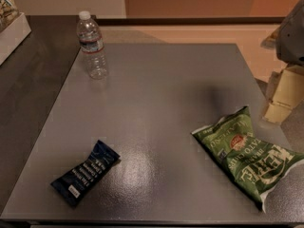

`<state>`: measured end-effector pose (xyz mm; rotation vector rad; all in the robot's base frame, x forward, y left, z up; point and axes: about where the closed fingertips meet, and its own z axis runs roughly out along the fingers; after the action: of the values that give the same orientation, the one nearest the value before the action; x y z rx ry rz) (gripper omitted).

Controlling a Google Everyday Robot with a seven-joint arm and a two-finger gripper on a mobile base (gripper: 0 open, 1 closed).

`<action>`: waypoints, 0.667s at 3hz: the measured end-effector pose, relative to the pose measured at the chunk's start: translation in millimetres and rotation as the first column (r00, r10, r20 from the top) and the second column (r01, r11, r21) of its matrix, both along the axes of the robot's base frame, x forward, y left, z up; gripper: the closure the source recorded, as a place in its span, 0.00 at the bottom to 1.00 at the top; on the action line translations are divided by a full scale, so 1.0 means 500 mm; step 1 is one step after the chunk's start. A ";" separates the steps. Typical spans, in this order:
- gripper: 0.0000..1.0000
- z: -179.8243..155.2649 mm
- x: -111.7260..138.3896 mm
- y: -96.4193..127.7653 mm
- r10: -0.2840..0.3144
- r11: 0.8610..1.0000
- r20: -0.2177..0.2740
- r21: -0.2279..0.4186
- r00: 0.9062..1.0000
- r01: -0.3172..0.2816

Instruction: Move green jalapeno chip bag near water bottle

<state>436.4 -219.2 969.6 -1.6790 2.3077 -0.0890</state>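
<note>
While gripper (283,95) is seen at right edge, grip state not discernible, green jalapeno chip bag (247,158) is laid flat just near-left of it, long axis far-left to near-right; water bottle (91,46) stood far left, well apart.

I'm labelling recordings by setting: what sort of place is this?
Probably an office snack area, though that is a guess: a grey table bears a water bottle, a green jalapeno chip bag and a dark blue snack packet. The gripper hangs beside the table's right edge.

office pantry, likely — grey counter (166,103); snack box (10,18) | end effector (280,101): right edge
</note>
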 end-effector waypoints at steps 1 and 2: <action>0.00 -0.030 -0.023 -0.008 -0.094 0.996 -0.066 -0.006 0.993 0.093; 0.00 -0.064 -0.055 -0.004 -0.150 0.988 -0.134 0.003 0.980 0.151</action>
<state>409.1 -221.4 937.5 -1.5449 2.5262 0.0086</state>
